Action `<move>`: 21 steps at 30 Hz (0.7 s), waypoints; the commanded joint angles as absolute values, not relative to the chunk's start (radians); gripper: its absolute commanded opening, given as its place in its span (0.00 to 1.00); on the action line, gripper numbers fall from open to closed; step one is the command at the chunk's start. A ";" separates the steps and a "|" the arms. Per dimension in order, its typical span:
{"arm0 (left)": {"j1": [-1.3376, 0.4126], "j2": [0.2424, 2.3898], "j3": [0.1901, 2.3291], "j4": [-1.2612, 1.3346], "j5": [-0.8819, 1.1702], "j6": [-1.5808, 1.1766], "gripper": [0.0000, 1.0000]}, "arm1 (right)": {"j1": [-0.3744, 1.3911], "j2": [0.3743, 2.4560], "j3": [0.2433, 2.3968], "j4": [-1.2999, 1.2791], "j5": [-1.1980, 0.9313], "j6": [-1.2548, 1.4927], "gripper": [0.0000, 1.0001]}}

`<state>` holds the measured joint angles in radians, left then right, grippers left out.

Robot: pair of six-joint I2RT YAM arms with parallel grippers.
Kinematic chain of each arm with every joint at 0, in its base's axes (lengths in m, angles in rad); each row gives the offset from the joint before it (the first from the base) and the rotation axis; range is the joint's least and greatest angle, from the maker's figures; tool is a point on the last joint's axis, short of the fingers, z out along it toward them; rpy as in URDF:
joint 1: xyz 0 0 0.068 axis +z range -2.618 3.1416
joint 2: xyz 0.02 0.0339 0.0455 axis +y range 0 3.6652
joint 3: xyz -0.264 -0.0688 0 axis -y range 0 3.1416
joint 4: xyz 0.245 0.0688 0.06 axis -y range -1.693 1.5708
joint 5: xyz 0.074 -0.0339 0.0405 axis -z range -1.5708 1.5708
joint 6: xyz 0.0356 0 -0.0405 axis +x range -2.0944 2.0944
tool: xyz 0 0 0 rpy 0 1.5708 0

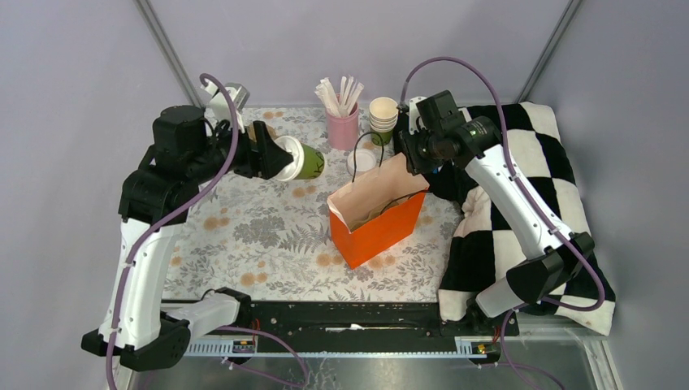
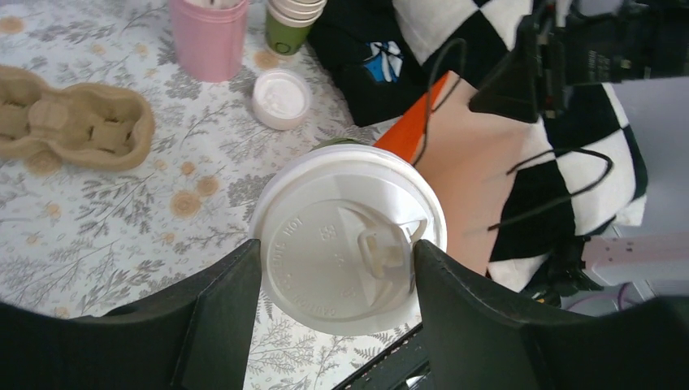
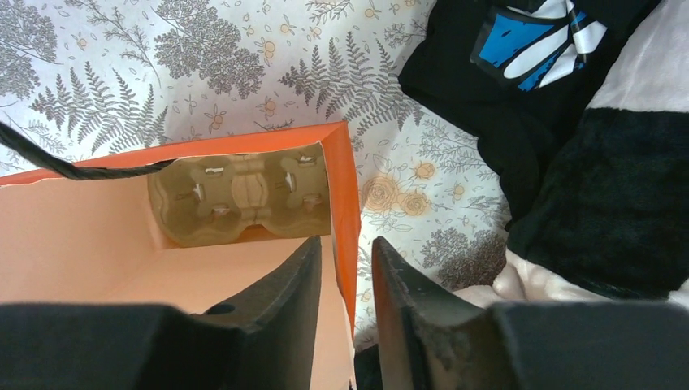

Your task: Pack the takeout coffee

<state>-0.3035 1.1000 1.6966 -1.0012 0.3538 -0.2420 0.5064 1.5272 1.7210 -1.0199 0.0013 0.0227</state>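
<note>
Floral tablecloth (image 1: 268, 236), grey walls (image 1: 341, 41). Orange paper bag (image 1: 382, 231) centre, cardboard carrier (image 3: 240, 199) inside. Left gripper (image 2: 337, 253) clamps lidded takeout coffee (image 1: 302, 159), tipped sideways above tablecloth's far-left part. Right gripper (image 3: 348, 253) straddles bag wall; pinch unclear.

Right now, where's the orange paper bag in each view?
Top external: orange paper bag at table centre, standing open.
Left wrist: bag right of centre, behind the lidded coffee cup.
Right wrist: bag lower left, open mouth facing camera.
Shared landmark: checkered blanket beside the bag.
</note>
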 commanded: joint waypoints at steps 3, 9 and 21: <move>-0.356 1.083 1.756 -0.948 0.445 -0.213 0.66 | 0.506 1.527 1.723 -0.977 0.013 -0.033 0.27; -0.412 1.097 1.784 -0.910 0.529 -0.228 0.65 | 0.506 1.549 1.787 -0.978 0.003 -0.017 0.24; -0.569 1.122 1.735 -0.715 0.569 -0.337 0.62 | 0.506 1.571 1.877 -0.988 -0.032 -0.007 0.14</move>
